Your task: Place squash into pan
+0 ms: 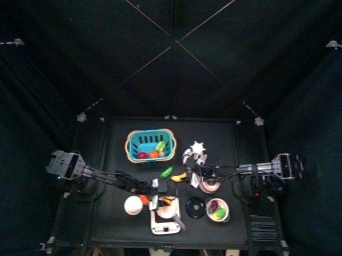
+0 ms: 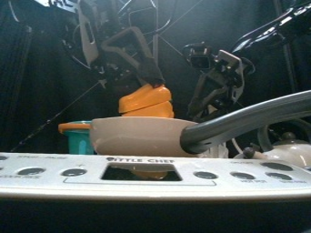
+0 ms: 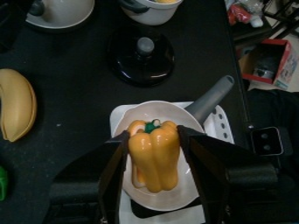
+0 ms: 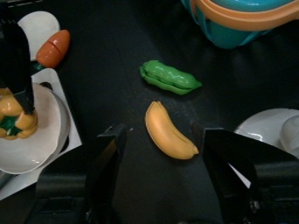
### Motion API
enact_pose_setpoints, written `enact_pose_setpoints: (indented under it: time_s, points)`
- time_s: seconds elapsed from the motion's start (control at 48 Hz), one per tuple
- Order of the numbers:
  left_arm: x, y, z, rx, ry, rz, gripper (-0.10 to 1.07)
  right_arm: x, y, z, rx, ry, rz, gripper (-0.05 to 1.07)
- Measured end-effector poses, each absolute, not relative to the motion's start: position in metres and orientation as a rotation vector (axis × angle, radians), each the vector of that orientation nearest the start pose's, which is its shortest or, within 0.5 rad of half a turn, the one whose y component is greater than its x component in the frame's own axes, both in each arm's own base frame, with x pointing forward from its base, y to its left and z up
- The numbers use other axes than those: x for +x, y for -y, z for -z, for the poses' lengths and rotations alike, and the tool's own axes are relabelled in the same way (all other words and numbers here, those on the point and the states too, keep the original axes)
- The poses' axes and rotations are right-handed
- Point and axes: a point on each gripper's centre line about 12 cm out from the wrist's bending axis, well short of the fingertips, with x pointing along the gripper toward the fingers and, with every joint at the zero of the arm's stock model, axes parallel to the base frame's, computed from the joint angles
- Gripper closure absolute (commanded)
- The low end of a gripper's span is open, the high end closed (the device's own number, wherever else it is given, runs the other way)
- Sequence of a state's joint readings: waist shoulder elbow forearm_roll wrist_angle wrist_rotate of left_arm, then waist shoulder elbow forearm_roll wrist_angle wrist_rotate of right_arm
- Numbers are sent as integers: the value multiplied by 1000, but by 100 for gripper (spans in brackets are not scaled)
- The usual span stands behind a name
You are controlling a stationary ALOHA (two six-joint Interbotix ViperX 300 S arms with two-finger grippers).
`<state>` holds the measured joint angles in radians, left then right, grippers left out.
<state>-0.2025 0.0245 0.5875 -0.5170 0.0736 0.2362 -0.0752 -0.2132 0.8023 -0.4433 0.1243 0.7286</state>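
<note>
Squash (image 3: 155, 156) upright between the left jaws, clamped at both sides, just above the pan (image 3: 176, 118)

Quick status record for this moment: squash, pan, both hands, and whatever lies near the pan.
squash: orange squash, green stem, gripped between the left hand's jaws, directly above the pan
pan: white pan with grey handle, sitting on the toy stove
left hand: left hand shut on the squash, over the pan
right hand: right hand open, holding nothing, above the banana
release: not yet done
nearby: banana, green pea pod, teal basket
</note>
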Motion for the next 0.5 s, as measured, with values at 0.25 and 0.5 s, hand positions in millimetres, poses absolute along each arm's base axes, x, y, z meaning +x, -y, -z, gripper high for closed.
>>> enact_pose_setpoints:
  time_s: [0.25,0.5]
  points:
    - [396,85,-179,-234,-702,125,-3,333,31,-189,285,-682,224,10]
    - [394,75,-181,-238,-680,98,-3,333,31,-187,283,-687,223,10]
